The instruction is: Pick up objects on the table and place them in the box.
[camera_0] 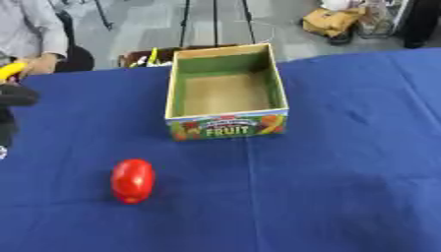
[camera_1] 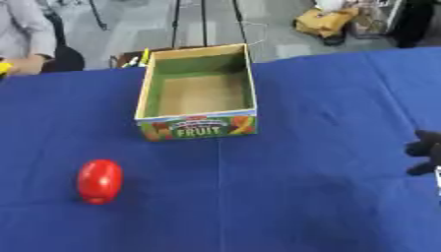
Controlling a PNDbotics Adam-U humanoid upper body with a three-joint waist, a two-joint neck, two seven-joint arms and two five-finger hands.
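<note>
An open cardboard box (camera_0: 227, 125) marked FRUIT stands at the table's far middle, with green inner walls and a bare brown floor. A red, oval, glossy object (camera_0: 132, 180) lies on the blue cloth, in front of the box and to its left. Only a black part of my left hand (camera_0: 13, 96) shows at the left edge, well away from the red object. A dark part of my right hand (camera_1: 424, 153) shows at the right edge, just above the cloth and holding nothing I can see. At the far left, a person's hand (camera_0: 36, 64) holds a yellow thing (camera_0: 9, 70).
A blue cloth (camera_0: 344, 162) covers the whole table. Beyond the far edge are a grey floor, stand legs, a dark bin with tools (camera_0: 142, 58) behind the box, and a brown bag (camera_0: 331, 20).
</note>
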